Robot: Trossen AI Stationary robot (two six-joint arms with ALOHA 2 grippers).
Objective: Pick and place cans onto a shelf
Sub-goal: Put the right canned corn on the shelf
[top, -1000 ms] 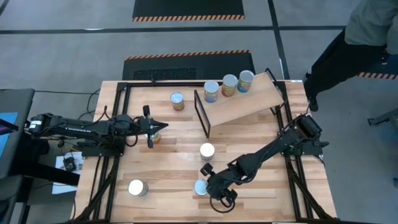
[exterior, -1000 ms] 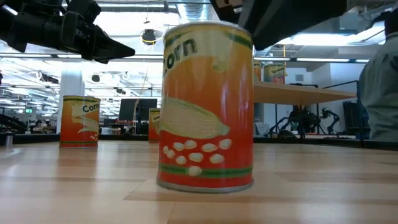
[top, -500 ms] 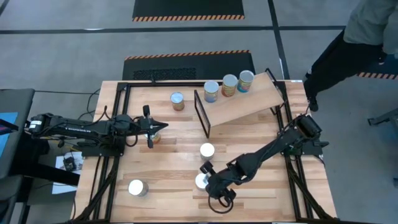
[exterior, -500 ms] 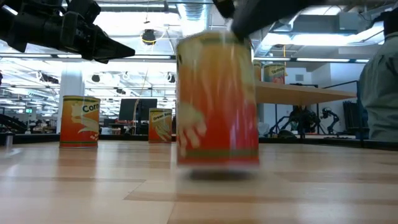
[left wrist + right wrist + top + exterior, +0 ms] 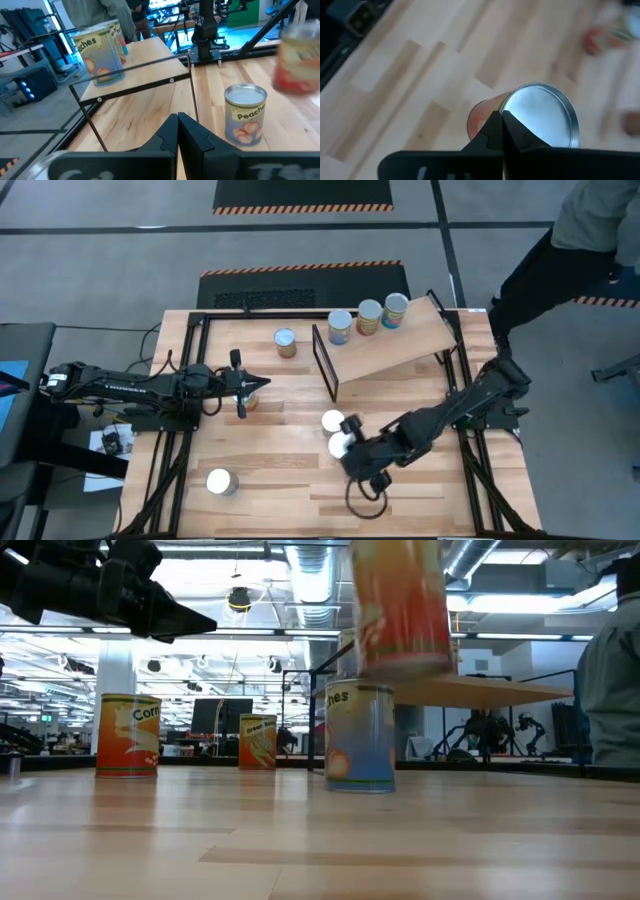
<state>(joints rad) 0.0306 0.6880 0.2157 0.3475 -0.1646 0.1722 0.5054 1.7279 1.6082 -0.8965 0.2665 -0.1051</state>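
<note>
My right gripper (image 5: 352, 450) is shut on an orange-labelled can (image 5: 400, 602), held in the air above the table's middle, right beside a standing peaches can (image 5: 332, 421). Three cans (image 5: 369, 316) stand on the tilted wooden shelf (image 5: 400, 348). More cans stand on the table at the far side (image 5: 286, 342), near the front left (image 5: 222, 481) and below my left gripper (image 5: 264, 383). That gripper hovers shut at the left, with nothing in it. My right gripper holds the can at the near edge of its silver top (image 5: 520, 112), coming from above on a slant. Its own fingers (image 5: 492, 131) hide the exact place of contact. The can is lifted clear of the table and tilted.
The shelf's black end frame (image 5: 325, 365) stands just beyond the peaches can. A person (image 5: 575, 240) stands past the table's far right corner. Bare wood lies along the front edge (image 5: 300, 505).
My right gripper has risen from near the front edge and gone toward the far edge and the peaches can, tipping as it went. The orange can, which stood upright on the table, has been lifted clear and now hangs tilted above it.
</note>
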